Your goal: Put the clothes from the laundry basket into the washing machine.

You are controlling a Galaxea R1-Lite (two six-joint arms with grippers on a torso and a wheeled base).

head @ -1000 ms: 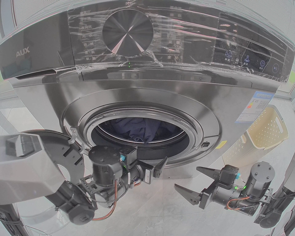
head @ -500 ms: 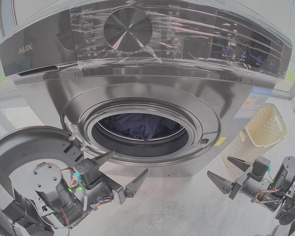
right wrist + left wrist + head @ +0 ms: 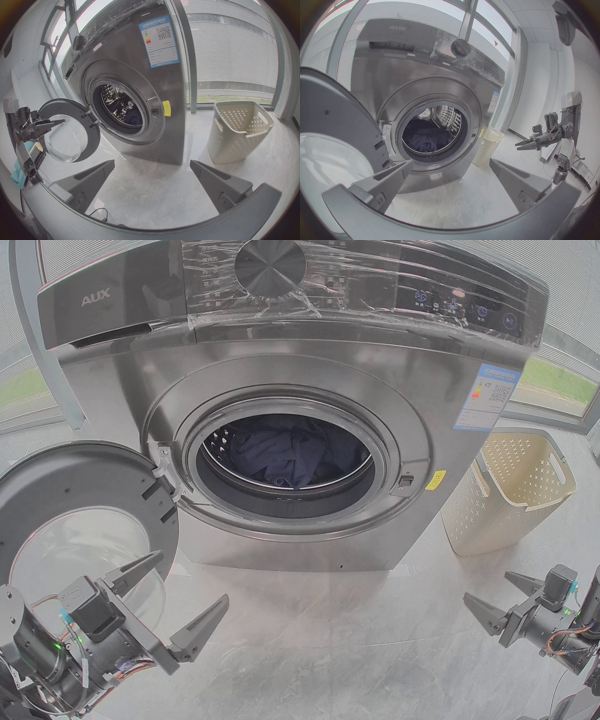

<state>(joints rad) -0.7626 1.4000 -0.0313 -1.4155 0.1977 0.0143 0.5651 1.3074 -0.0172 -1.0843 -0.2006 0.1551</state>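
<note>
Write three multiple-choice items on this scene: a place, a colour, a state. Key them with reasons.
1. The laundry basket stands: A) right of the washing machine B) on top of it C) inside it
2. The clothes in the machine are: A) white B) dark blue C) red
3. The door is: A) shut B) swung open C) taken off
Key: 1 A, on the floor by its right side; 2 B, navy cloth shows through the opening; 3 B, it hangs out on its left hinge.
</note>
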